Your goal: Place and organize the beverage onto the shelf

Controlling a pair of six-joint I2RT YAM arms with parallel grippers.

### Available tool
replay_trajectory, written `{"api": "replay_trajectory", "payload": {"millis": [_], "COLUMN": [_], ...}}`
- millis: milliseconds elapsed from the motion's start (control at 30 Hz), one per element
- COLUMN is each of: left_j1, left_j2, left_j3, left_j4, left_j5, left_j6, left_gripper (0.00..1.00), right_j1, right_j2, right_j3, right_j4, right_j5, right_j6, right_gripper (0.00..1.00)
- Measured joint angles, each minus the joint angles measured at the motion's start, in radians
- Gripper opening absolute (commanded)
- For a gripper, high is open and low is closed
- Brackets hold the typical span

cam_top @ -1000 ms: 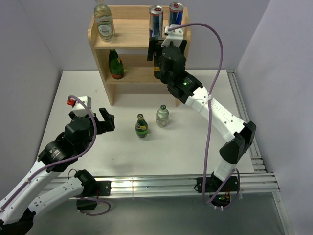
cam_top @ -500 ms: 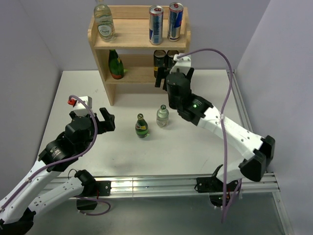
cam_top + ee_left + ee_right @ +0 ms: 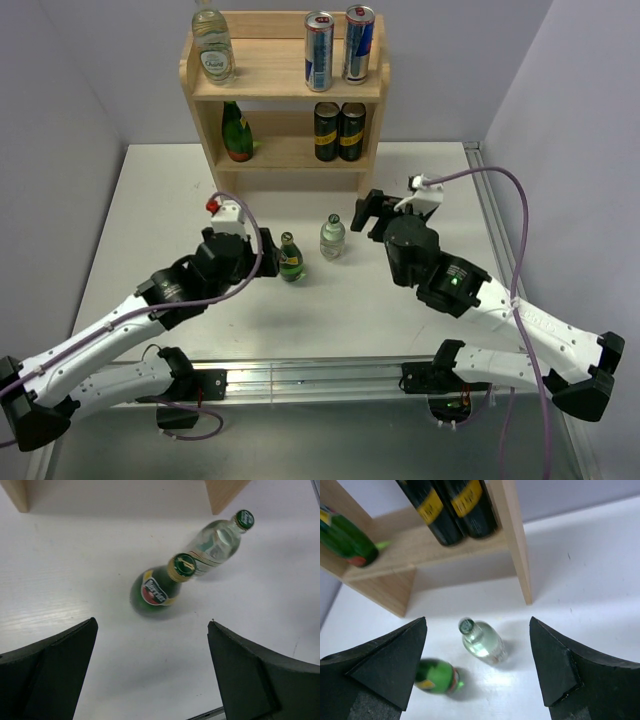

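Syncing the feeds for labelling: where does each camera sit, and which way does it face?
Top external: above and behind the arms, looking down on the table and shelf; both arms show, left gripper and right gripper open.
Left wrist: on the left arm, looking down at the green bottle, clear bottle behind it; own fingers frame the bottom.
Right wrist: on the right arm, facing the shelf's lower tier over both bottles; own fingers show.
Shared: all three show those two bottles on the table.

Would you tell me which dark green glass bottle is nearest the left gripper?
The dark green glass bottle on the white table beside the clear glass bottle; the other green bottle stands on the lower tier of the wooden shelf.
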Motion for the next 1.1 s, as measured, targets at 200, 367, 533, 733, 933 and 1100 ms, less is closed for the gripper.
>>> {"api": "replay_trajectory", "payload": {"millis": [200, 367, 533, 733, 933, 1100], "left_j1": [-0.131, -0.162, -0.162, -0.149, -0.069, -0.021], "left_j2": [0.086, 0.211, 0.371, 0.543, 0.693, 0.768], "left_j3": [-0.101, -0.204, -0.253, -0.254, -0.247, -0.221], "left_j4": [0.150, 0.303, 0.470, 0.691, 0.872, 1.000], "left_j5": [-0.056, -0.105, -0.158, -0.193, -0.192, -0.199], "left_j6": [-0.044, -0.058, -0.042, 0.032, 0.079, 0.100], "left_gripper": [0.99, 0.99, 1.00, 0.99, 0.99, 0.99], "right_j1": [0.008, 0.008, 0.010, 0.010, 0.010, 0.010], "right_j2": [-0.104, -0.190, -0.236, -0.258, -0.290, -0.311], "right_j3": [-0.116, -0.182, -0.225, -0.266, -0.280, -0.301], "right_j4": [-0.079, -0.110, -0.119, -0.141, -0.151, -0.155], "right_j5": [-0.003, -0.010, -0.021, -0.030, -0.030, -0.029], "right_j6": [0.077, 0.114, 0.138, 0.159, 0.167, 0.174], "right_gripper": [0.90, 0.90, 0.90, 0.90, 0.90, 0.91]}}
